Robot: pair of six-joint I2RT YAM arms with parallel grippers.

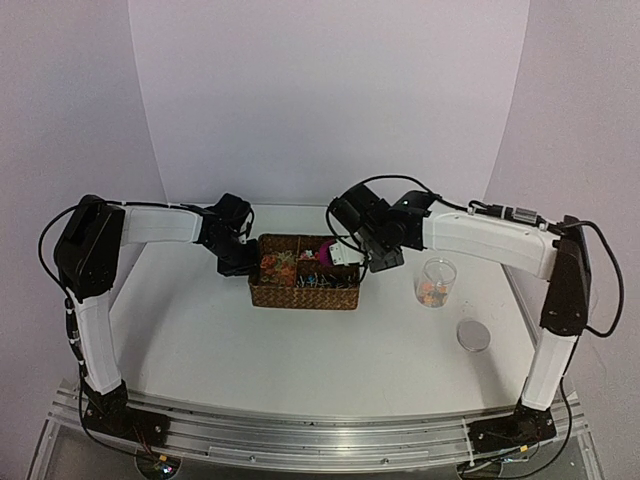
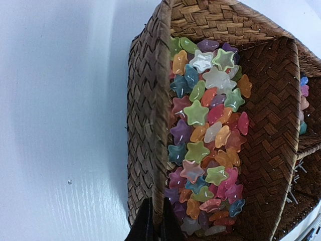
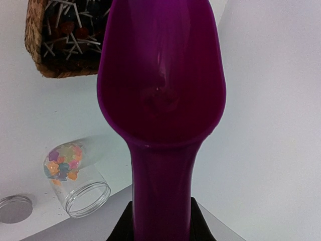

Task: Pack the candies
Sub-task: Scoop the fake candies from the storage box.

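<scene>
The candies (image 2: 205,140) are small star-shaped sweets in mixed colours, piled in the left compartment of a brown wicker basket (image 2: 145,110). My left gripper (image 2: 154,223) is shut on the basket's left wall, one finger on each side; it also shows in the top view (image 1: 240,262). My right gripper (image 3: 161,226) is shut on the handle of the magenta scoop (image 3: 160,90). It holds the scoop over the basket's right end (image 1: 325,255). No candies show in its bowl. A clear jar (image 3: 75,181) holds a few candies (image 3: 62,163).
The jar (image 1: 435,282) stands open to the right of the basket (image 1: 305,300). Its round lid (image 1: 473,335) lies flat nearer the front right. The basket's front right compartment holds dark items with white sticks (image 3: 70,30). White walls enclose the table.
</scene>
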